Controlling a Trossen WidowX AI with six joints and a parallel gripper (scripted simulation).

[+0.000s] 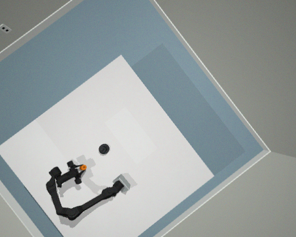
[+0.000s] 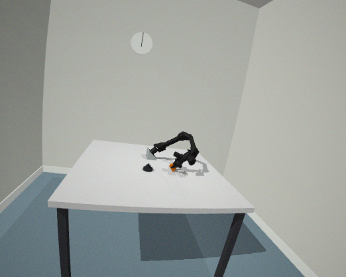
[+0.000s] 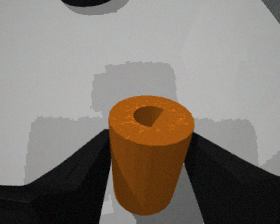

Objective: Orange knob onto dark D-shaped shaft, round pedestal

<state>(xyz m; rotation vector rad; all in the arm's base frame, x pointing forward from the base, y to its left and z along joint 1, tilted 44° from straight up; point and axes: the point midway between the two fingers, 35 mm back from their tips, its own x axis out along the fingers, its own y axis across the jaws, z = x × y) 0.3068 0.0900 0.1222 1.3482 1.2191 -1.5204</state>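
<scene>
My gripper (image 3: pixel 147 136) (image 1: pixel 83 167) (image 2: pixel 173 166) is shut on the orange knob (image 3: pixel 149 152) (image 1: pixel 83 167) (image 2: pixel 172 169), gripping its sides. In the wrist view the knob stands upright between the two black fingers, its top face showing a hole with one flat side. It hangs a little above the white table (image 1: pixel 160 170) (image 2: pixel 121 185). The shaft's flat side cannot be made out.
The arm bends in a wide elbow (image 1: pixel 67 212) toward the table's edge. Blue floor surrounds the table.
</scene>
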